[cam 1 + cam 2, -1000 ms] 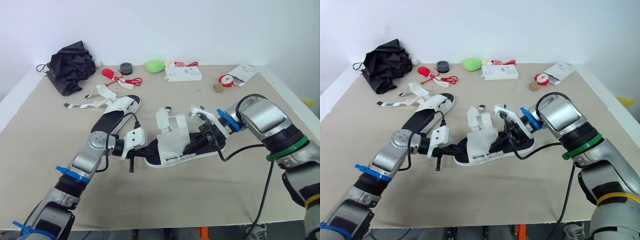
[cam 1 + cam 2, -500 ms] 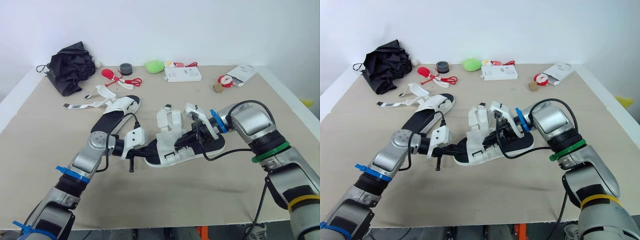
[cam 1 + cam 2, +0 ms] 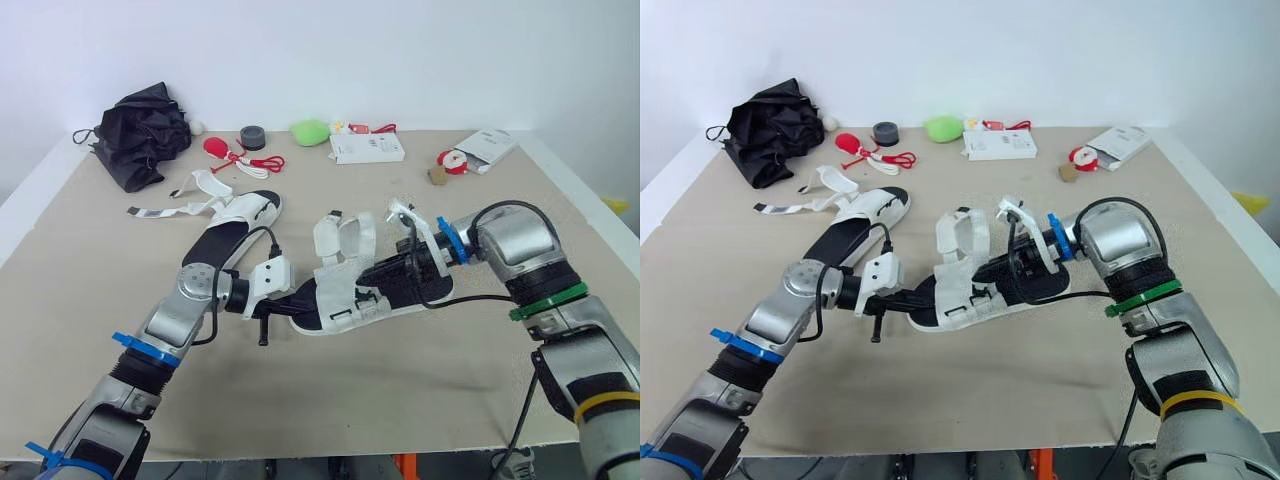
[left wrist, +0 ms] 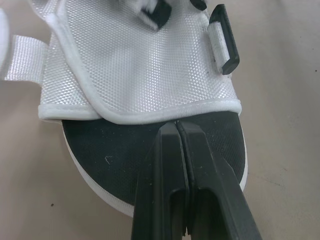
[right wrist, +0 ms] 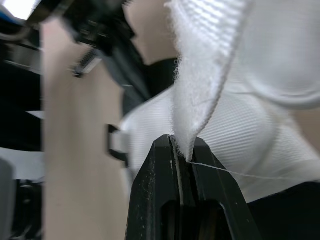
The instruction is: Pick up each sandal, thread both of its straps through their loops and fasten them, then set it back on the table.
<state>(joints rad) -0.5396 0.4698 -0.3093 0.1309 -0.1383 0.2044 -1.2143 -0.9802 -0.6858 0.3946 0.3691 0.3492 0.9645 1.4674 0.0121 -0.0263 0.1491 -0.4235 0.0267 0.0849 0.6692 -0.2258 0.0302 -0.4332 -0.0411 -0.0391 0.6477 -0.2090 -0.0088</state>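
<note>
Right fingers (image 5: 155, 180) pinch the white sandal strap (image 5: 200, 70).

Sandal (image 3: 350, 290) at centre of table (image 3: 400, 400) — second sandal (image 3: 235, 218) behind-left; box (image 3: 367, 148) at far edge.

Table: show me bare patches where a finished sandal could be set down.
Free: the beige table's near strip, in front of the held white-strapped black sandal; its left side, nearer than the black cloth bag. Crowded: the far edge, and around the second, unfastened sandal.
</note>
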